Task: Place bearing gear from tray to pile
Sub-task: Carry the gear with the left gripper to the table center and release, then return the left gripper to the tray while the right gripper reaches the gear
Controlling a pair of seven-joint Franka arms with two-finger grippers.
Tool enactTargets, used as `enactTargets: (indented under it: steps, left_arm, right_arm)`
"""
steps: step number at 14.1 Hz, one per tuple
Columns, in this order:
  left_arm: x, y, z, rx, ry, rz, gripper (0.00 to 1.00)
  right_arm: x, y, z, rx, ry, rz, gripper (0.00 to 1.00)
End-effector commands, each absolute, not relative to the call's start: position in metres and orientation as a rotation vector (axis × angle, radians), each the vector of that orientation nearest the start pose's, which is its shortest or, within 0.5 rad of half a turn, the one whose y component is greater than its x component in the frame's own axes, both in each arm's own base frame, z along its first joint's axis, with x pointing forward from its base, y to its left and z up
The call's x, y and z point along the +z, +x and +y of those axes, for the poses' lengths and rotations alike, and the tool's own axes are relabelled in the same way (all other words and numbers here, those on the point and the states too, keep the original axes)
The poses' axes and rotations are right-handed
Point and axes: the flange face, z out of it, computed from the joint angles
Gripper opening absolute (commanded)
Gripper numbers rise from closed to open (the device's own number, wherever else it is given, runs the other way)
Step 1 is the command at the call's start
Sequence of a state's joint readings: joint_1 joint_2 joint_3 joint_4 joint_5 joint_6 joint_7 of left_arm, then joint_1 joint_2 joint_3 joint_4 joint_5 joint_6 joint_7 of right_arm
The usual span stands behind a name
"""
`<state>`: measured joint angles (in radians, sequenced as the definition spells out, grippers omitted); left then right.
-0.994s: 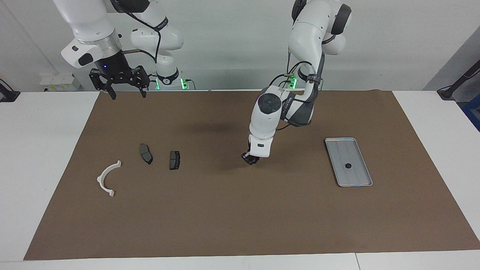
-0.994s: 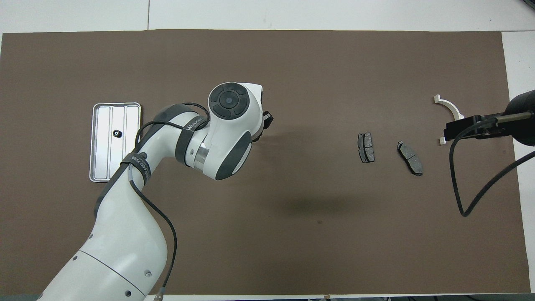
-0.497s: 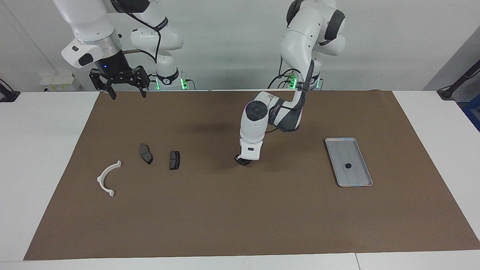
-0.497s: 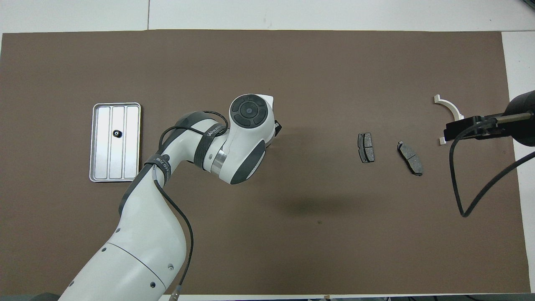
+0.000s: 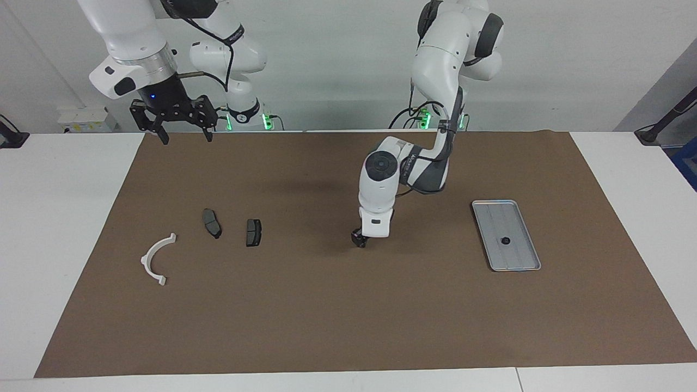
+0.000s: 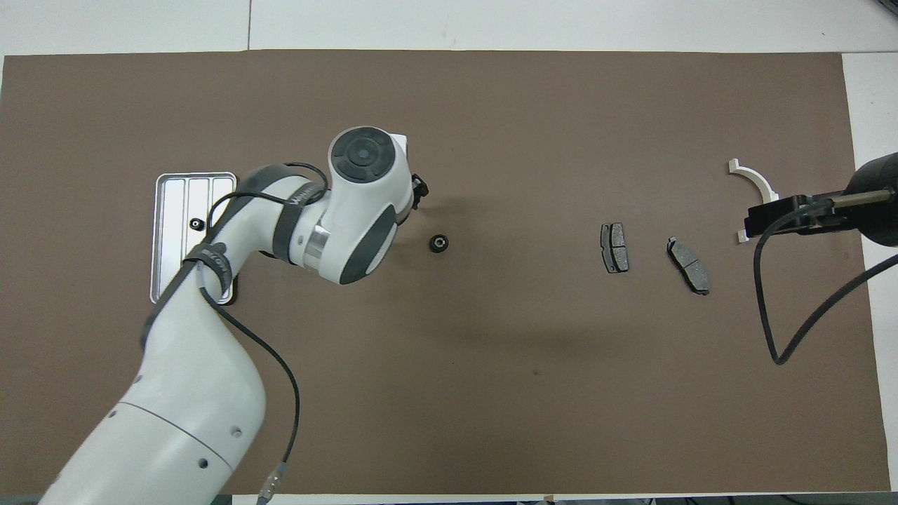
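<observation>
A small black bearing gear (image 6: 438,243) lies loose on the brown mat, between the tray and the pile and well apart from both. A second bearing gear (image 6: 197,224) (image 5: 505,240) lies in the silver tray (image 5: 516,265) (image 6: 167,280). My left gripper (image 5: 359,242) (image 6: 419,189) is open and empty, low over the mat beside the loose gear, which I cannot make out in the facing view. The pile is a white bracket (image 5: 155,258) (image 6: 754,179) and two brake pads (image 5: 212,223) (image 5: 254,232). My right gripper (image 5: 185,133) waits open, high over the mat's edge.
The brown mat (image 5: 348,326) covers most of the white table. In the overhead view my left arm covers one corner of the tray, and my right gripper's body (image 6: 772,210) covers part of the bracket.
My left gripper has let go of the bearing gear, which now lies on the mat. The gripper has drawn back toward the tray. The right arm has not moved.
</observation>
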<state>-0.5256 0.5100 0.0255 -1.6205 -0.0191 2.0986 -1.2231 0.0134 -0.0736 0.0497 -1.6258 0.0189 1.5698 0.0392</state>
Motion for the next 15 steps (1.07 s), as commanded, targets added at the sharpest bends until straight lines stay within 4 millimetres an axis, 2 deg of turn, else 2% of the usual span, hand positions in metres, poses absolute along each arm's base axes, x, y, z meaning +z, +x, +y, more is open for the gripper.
enactTargets:
  steps: [1,2,4,6,8,10,13,14,15]
  left_arm:
    - [0.351,0.585,-0.238,0.080,-2.835,-1.230,1.00]
    - [0.358,0.587,-0.209,0.057,-2.871,-1.196,1.00]
    - [0.359,0.599,-0.137,0.054,-2.929,-1.080,1.00]
    - [0.355,0.606,-0.066,0.073,-3.030,-0.785,1.00]
    - [0.352,0.606,-0.028,0.094,-3.094,-0.574,1.00]
    - [0.348,0.606,-0.018,0.074,-3.119,-0.455,1.00]
    - [0.330,0.605,-0.019,0.045,-3.122,-0.444,1.00]
    - [0.327,0.603,-0.017,0.047,-3.126,-0.408,0.94]
    - [0.326,0.603,-0.015,0.039,-3.135,-0.351,0.84]
  right_arm:
    - [0.632,0.521,0.065,-0.010,-3.122,0.065,1.00]
    - [0.628,0.521,0.079,-0.002,-3.121,0.113,1.00]
    - [0.617,0.525,0.110,-0.014,-3.111,0.200,1.00]
    - [0.599,0.528,0.140,-0.038,-3.091,0.294,1.00]
    - [0.580,0.527,0.168,-0.045,-3.076,0.365,1.00]
    - [0.551,0.531,0.214,-0.013,-3.055,0.495,1.00]
    - [0.491,0.543,0.279,0.003,-3.040,0.574,1.00]
    - [0.470,0.548,0.298,0.004,-3.028,0.615,1.00]
    - [0.451,0.553,0.318,-0.001,-3.013,0.660,1.00]
